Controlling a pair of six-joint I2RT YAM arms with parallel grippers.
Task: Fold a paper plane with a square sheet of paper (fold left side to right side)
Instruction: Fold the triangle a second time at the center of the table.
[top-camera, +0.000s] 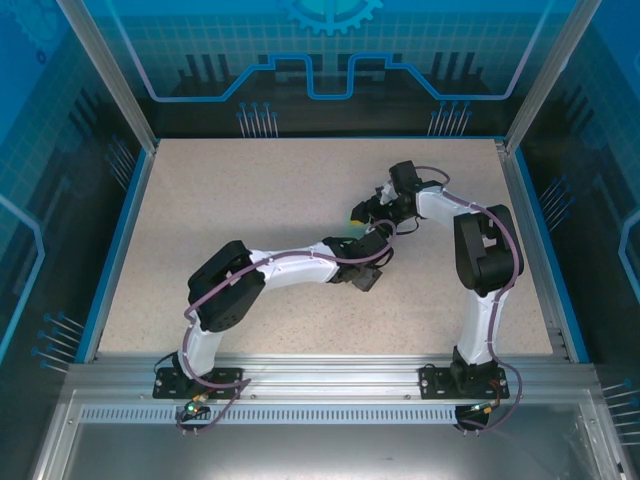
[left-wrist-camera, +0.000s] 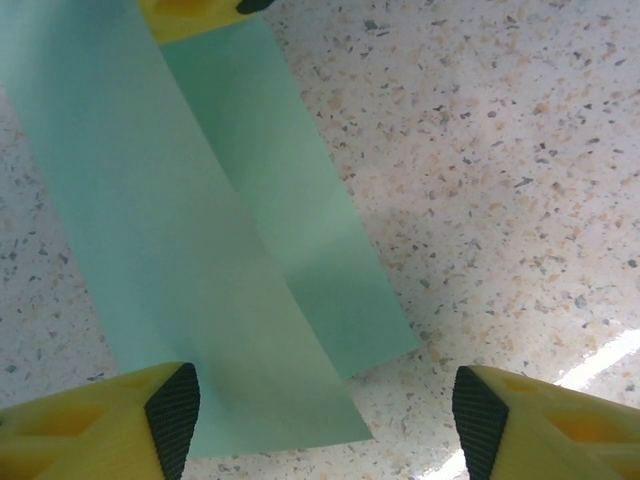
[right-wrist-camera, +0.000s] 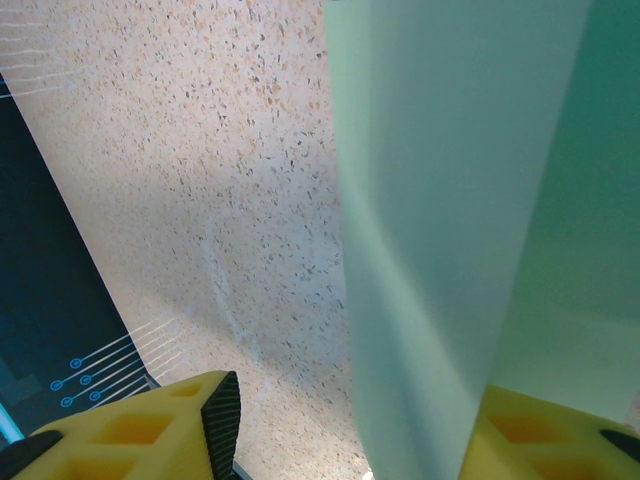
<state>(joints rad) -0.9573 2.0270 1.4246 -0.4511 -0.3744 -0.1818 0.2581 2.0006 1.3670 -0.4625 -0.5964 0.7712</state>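
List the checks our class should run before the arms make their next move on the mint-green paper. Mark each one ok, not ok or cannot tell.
1. Left fingers open: ok, they are wide apart.
2. Paper between the left fingers: not ok. One finger overlaps its corner and the other is over bare table.
3. Right fingers closed on the paper: not ok. They stand apart, with the sheet rising beside one of them.
4. Paper layers lined up: not ok. In the left wrist view their edges run at an angle.
5. Arms free of each other: cannot tell. They come close together over the table.
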